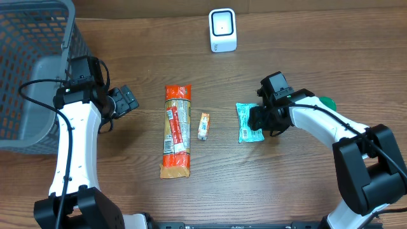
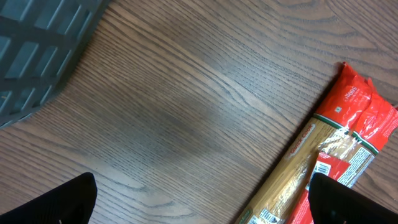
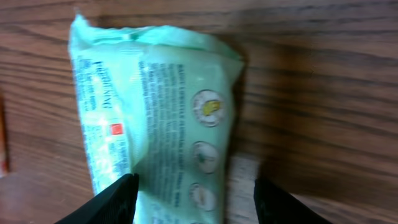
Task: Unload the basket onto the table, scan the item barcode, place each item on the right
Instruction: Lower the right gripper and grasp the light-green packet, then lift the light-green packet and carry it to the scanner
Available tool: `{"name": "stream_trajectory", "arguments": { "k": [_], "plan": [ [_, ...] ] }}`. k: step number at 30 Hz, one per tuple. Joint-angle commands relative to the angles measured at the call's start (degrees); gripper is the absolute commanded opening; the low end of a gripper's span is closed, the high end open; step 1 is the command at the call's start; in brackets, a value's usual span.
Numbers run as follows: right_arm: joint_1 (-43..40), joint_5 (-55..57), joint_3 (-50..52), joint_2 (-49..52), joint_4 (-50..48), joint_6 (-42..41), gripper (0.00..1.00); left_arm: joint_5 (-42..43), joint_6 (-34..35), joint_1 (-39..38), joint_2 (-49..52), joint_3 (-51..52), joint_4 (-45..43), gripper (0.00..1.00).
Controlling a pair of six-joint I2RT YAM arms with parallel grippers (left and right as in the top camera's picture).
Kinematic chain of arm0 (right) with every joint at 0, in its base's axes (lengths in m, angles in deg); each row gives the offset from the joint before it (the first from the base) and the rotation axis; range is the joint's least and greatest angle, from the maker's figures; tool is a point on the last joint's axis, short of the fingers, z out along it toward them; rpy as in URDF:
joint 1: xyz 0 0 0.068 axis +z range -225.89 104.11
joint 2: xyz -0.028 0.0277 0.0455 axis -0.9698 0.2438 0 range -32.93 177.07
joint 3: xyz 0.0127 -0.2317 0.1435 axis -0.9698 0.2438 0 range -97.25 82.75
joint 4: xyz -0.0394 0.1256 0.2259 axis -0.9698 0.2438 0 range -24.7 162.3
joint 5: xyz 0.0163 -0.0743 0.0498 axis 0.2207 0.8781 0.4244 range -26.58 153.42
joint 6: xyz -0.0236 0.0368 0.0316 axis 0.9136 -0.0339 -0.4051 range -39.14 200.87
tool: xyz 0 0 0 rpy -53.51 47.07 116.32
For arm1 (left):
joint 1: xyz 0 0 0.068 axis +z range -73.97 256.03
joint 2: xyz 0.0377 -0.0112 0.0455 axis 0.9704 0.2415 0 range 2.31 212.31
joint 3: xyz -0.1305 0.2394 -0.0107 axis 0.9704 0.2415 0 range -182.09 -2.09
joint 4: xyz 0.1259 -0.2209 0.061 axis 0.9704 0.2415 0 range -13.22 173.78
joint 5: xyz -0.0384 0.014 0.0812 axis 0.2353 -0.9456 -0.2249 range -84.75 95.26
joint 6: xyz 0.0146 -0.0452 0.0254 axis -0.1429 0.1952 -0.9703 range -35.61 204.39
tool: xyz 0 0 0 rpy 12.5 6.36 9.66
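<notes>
Right arm: stretched left across the table, right gripper pointing down, jaws partly wide, astride one end of the pale green packet, not clamped. Packet: flat on the wood, near side of the white scanner, well apart. Left gripper: wide, empty, beside the spaghetti pack

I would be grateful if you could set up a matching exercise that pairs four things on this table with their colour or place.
Things:
1. basket
2. scanner
3. pasta packet
4. pouch

Descriptions:
A. pale green, beneath the right tool
B. white, at the far edge of the table
C. grey mesh, beside the left arm
D. long, red and orange, in the middle

Pairs: 1-C, 2-B, 3-D, 4-A
</notes>
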Motion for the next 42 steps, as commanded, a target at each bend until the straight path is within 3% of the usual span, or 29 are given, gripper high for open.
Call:
{"name": "stream_trajectory", "arguments": {
  "k": [1,24,27,29,31,42],
  "plan": [
    [0.02,-4.26,-2.4,-0.22,-0.74,0.33,0.62,-0.35,0.37,-0.02,-0.07,0.02,0.0,1.0],
    [0.02,0.22,3.54,-0.09,-6.54,2.1,0.46,-0.35,0.39,-0.02,-0.07,0.02,0.0,1.0],
    [0.02,0.24,3.78,-0.09,-6.6,2.14,0.38,-0.35,0.39,-0.02,-0.07,0.02,0.0,1.0],
    [0.02,0.24,3.78,-0.11,-6.6,2.14,0.15,-0.35,0.37,-0.02,-0.07,0.02,0.0,1.0],
    [0.02,0.2,3.72,-0.15,-6.51,2.14,0.04,-0.35,0.37,-0.02,-0.07,0.02,0.0,1.0],
    [0.04,-0.66,0.94,-7.78,-1.07,6.73,0.04,-0.35,0.37,-0.02,-0.07,0.02,0.0,1.0]
  ]
}}
